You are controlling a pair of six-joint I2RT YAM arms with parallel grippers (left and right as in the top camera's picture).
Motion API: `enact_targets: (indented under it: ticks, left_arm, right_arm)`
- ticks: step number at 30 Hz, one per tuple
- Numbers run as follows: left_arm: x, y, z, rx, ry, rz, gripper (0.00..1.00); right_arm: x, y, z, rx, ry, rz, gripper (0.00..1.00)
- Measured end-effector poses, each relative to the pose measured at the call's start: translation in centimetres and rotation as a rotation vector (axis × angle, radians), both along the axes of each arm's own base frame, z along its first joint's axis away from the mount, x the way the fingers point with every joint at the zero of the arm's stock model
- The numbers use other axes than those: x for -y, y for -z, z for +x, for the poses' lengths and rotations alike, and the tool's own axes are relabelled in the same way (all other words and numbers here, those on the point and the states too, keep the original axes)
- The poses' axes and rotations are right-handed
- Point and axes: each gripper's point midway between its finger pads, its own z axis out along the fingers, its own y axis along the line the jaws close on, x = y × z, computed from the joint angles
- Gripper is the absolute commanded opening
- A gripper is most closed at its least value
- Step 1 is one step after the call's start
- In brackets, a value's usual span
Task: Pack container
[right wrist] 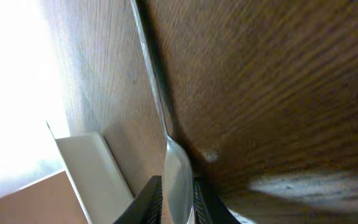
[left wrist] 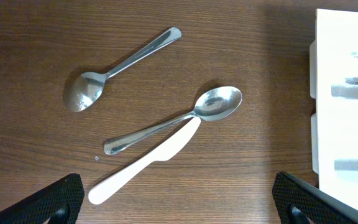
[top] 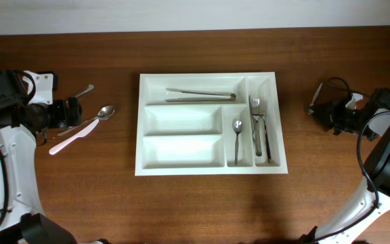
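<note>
The white tray [top: 208, 171] is seen in the middle of the brown table [top: 181, 210], lying flat, well apart from both arms. It is partly filled. Tongs [top: 200, 95] are laid in the top long slot. A small spoon [top: 237, 139] is laid in one thin slot. Forks [top: 257, 125], and maybe other pieces that cannot be told apart, are laid in the thin slot beside it. The two other long slots are bare.

The tray is judged to be light, stiff and smooth. It is far too wide to be pinched across. If it must be moved, it is best taken by its thin rim or pushed along the table. Most likely it can be left where it is.

To the left of the tray, a spoon [left wrist: 173, 122] is seen touching a white knife [left wrist: 148, 158], and a second spoon [left wrist: 126, 62] lies near them. The spoons are judged to be hard, thin and slippery, and the knife very light. Each is best pinched across the middle of its handle.

The left gripper [left wrist: 176, 186] is held wide open above these pieces, and nothing is held in it. The right gripper [right wrist: 176, 199] is closing on a thin metal piece [right wrist: 157, 93], at the right side of the table. What kind of piece it is cannot be told.
</note>
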Motion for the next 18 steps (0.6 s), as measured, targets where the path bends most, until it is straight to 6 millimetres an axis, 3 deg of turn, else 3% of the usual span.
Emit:
enact_targets:
  ticks: [7,18]
  left_arm:
    - [0.0,0.0,0.0,0.0,0.0,0.0,0.99]
    - [0.01,0.0,0.0,0.0,0.0,0.0,0.99]
  right_arm:
    - [0.31,0.31,0.18,-0.016,0.021,-0.014,0.04]
    - [0.46,0.44,0.26,-0.015,0.023,-0.025,0.04]
